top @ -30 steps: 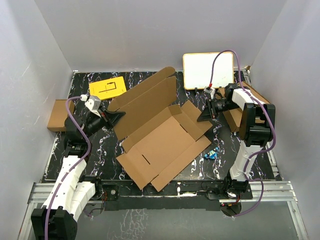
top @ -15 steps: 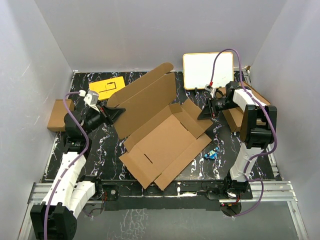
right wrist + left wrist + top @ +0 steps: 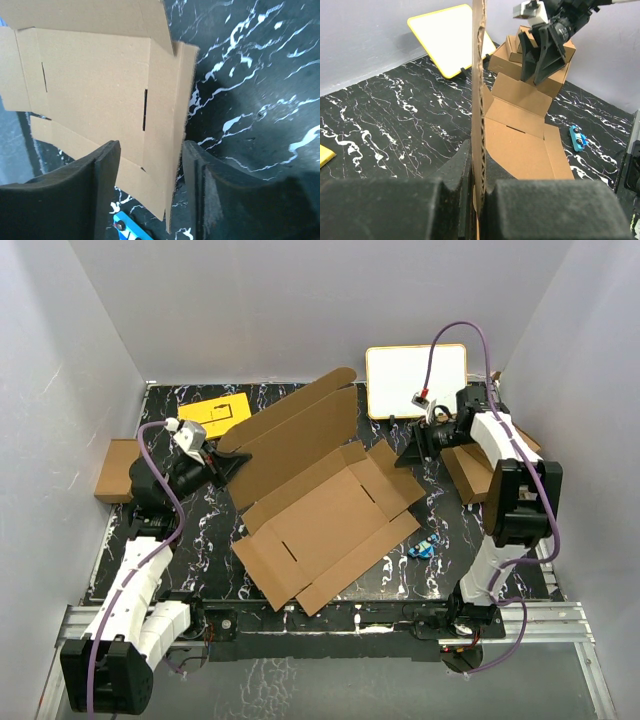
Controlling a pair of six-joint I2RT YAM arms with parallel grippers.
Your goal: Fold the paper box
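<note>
While left tool [image 3: 479, 172] clamps the paper box [image 3: 320, 510] panel, right tool [image 3: 150, 160] parted astride its flap

Several paper boxes [image 3: 320, 520], one yellow card [image 3: 215, 412], one whiteboard [image 3: 415, 380], one blue object [image 3: 424, 546].

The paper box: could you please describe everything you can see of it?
The paper box is a plain brown corrugated cardboard mailer, die-cut with flaps and narrow slots, mostly unfolded. Its base panel lies diagonally on the black marbled table, side flaps spread out. The large lid panel at the far left is raised, and the left gripper has its jaws shut on its edge. The right gripper, jaws open, sits at the right-hand flap's edge without clamping it.
</note>
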